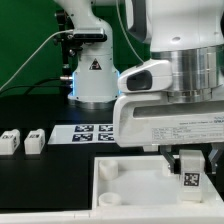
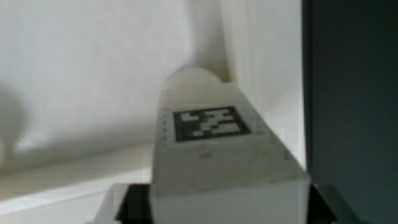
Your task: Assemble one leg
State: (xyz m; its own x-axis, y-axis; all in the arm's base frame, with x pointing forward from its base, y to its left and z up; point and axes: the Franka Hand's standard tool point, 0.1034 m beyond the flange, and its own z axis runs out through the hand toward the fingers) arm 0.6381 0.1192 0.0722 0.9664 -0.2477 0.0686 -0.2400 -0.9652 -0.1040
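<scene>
My gripper (image 1: 189, 163) is shut on a leg (image 1: 189, 171), a small white square peg with a black-and-white tag on its face. I hold it upright over the right part of the big white tabletop panel (image 1: 130, 195), at the exterior view's lower right. In the wrist view the leg (image 2: 217, 140) runs out from between my black fingers (image 2: 132, 203) toward the panel's raised wall (image 2: 107, 160). Its far end is near the panel's edge; whether it touches I cannot tell.
Two more white legs (image 1: 10, 141) (image 1: 35, 139) lie on the black table at the exterior view's left. The marker board (image 1: 92, 131) lies behind the panel. The arm's white base (image 1: 93, 75) stands at the back. A round corner socket (image 1: 108, 167) shows on the panel.
</scene>
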